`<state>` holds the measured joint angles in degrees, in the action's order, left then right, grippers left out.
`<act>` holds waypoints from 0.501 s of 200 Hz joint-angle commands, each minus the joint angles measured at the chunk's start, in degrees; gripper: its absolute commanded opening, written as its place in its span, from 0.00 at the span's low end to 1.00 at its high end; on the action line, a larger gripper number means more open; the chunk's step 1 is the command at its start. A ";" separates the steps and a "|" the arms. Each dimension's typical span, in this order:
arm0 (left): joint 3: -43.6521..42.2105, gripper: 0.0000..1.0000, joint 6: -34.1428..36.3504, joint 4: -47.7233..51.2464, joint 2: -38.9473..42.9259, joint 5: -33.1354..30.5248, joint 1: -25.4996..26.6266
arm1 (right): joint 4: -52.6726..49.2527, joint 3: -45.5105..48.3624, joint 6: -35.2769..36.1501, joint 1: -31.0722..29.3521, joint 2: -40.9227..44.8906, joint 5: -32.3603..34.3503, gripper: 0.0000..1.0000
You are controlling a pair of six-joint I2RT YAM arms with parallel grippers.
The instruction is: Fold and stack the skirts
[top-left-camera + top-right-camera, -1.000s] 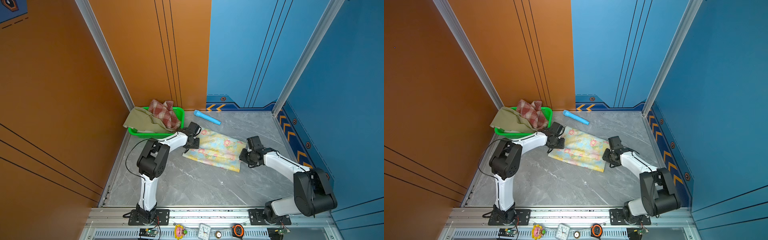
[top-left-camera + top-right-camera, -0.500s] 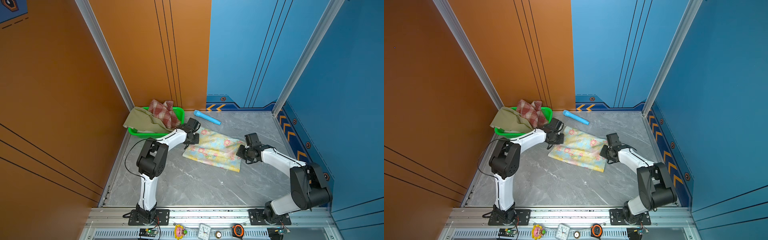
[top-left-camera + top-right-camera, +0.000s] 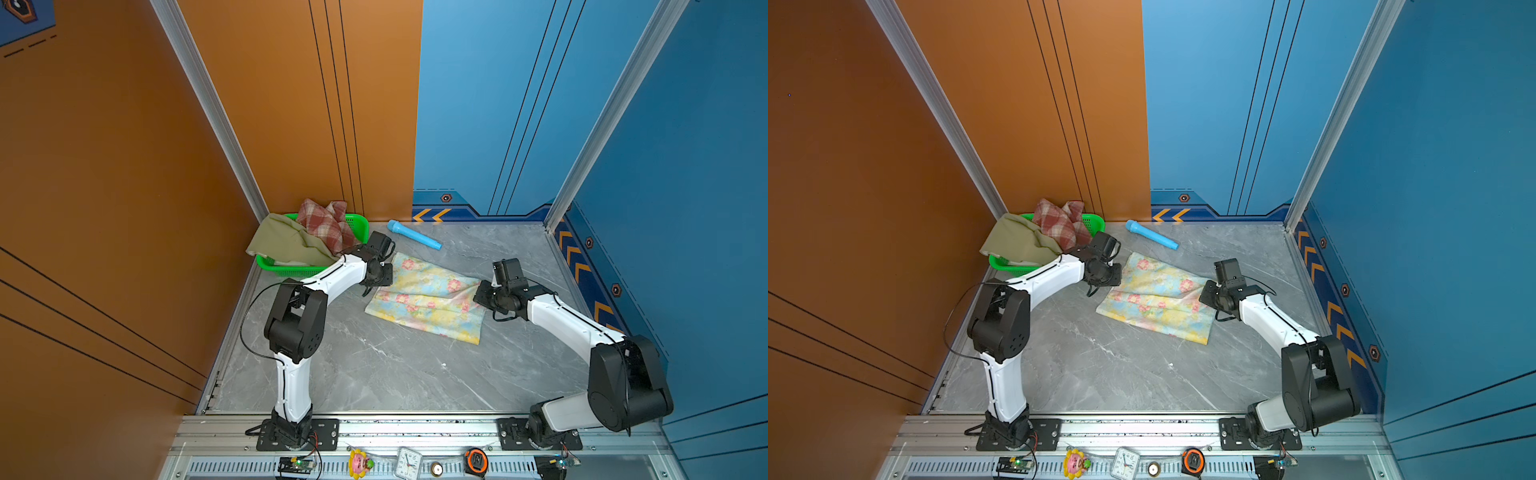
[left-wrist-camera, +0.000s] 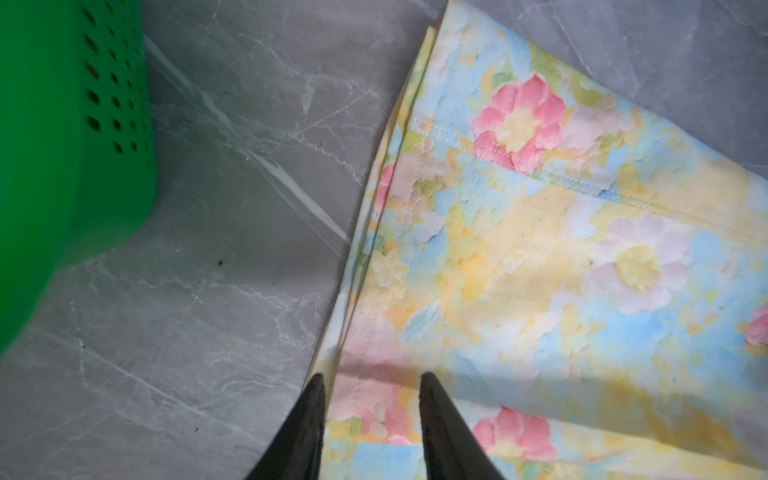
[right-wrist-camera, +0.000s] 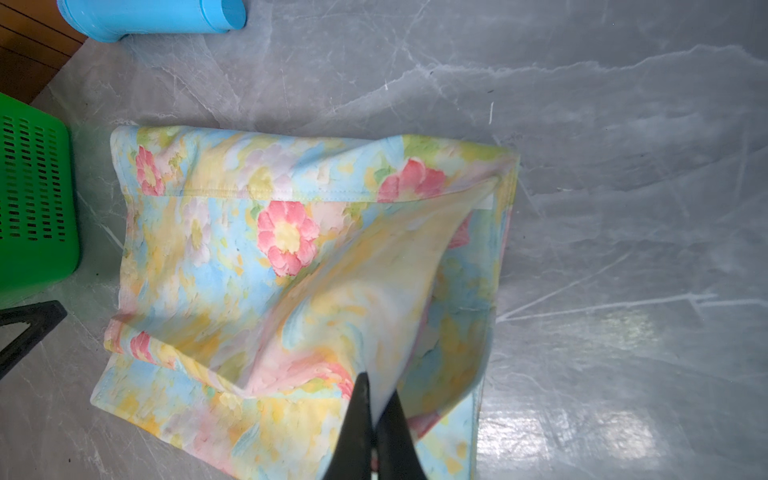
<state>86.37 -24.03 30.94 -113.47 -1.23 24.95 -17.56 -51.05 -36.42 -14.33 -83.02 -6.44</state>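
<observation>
Your floral skirt (image 3: 424, 299) lies on the table (image 3: 395, 374) between the arms. It looks thin and floppy, so grab hems or corners. The right gripper (image 5: 376, 399) is pinched on its upper layer. The left gripper (image 4: 370, 386) is spread astride the opposite edge, maybe not touching. The basket (image 4: 62, 166) crowds that side, and there's more room toward the arm bases.

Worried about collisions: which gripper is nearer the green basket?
Left. The left gripper is beside the green basket, open over one edge of the floral skirt; the right gripper pinches its opposite side, farther off.
</observation>
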 commanded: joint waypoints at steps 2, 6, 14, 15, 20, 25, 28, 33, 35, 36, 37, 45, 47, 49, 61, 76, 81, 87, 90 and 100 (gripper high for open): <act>-0.61 0.42 -0.97 1.71 -2.12 0.97 -0.43 | -1.89 0.40 1.27 -0.70 0.93 -0.17 0.06; -0.64 0.42 -1.03 1.72 -2.33 0.99 -0.47 | -1.90 0.41 1.28 -0.77 0.92 -0.07 0.06; -0.53 0.42 -1.22 1.82 -2.75 1.03 -0.52 | -1.79 0.51 1.27 -0.87 0.93 0.09 0.07; -0.56 0.42 -1.21 1.83 -2.78 1.04 -0.56 | -1.82 0.51 1.27 -0.92 0.93 0.10 0.07; -0.49 0.42 -1.36 1.84 -3.06 1.11 -0.45 | -1.78 0.59 1.35 -1.05 0.92 0.17 0.07; -0.42 0.43 -1.39 1.84 -3.29 1.22 -0.43 | -1.69 0.60 1.45 -1.05 0.84 0.26 0.08; -0.43 0.42 -1.49 1.95 -3.37 1.20 -0.46 | -1.70 0.60 1.50 -1.13 0.72 0.28 0.08; -0.36 0.43 -1.54 2.10 -3.66 1.22 -0.43 | -1.71 0.65 1.54 -1.14 0.64 0.37 0.09; -0.31 0.43 -1.56 2.19 -3.72 1.23 -0.47 | -1.71 0.68 1.53 -1.14 0.64 0.37 0.09; -0.32 0.43 -1.55 2.24 -3.79 1.23 -0.45 | -1.70 0.68 1.53 -1.14 0.66 0.37 0.09; -0.32 0.43 -1.55 2.31 -3.87 1.19 -0.44 | -1.69 0.68 1.58 -1.14 0.58 0.37 0.09; -0.14 0.43 -1.79 2.82 -4.16 1.03 -0.49 | -1.76 0.77 1.62 -1.22 0.38 0.37 0.10; -0.04 0.44 -1.78 2.92 -4.29 0.96 -0.46 | -1.73 0.82 1.71 -1.23 0.40 0.39 0.11; -0.01 0.44 -1.80 3.06 -4.34 0.88 -0.48 | -1.70 0.85 1.71 -1.23 0.36 0.38 0.11; -0.15 0.46 -1.85 3.22 -4.69 0.56 -0.54 | -1.73 1.01 1.88 -1.23 0.15 0.46 0.13; -0.23 0.47 -1.89 3.25 -5.26 0.57 -0.60 | -1.73 1.25 2.12 -1.32 -0.07 0.54 0.14; -0.15 0.47 -1.87 3.17 -5.55 0.87 -0.58 | -1.67 1.32 2.07 -1.32 -0.06 0.53 0.14; 0.12 0.44 -1.94 3.16 -5.85 1.13 -0.59 | -1.59 1.47 2.08 -1.32 -0.03 0.63 0.14; 0.19 0.41 -1.96 3.16 -6.00 1.21 -0.46 | -1.60 1.57 2.13 -1.32 -0.04 0.62 0.13; 0.76 0.36 -1.95 3.16 -6.61 1.48 -0.28 | -1.41 1.69 2.16 -1.24 -0.11 0.80 0.14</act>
<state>86.37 -25.91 32.51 -118.10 -0.84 24.84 -17.56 -50.50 -35.53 -15.25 -83.02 -6.39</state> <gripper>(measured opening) 0.406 0.134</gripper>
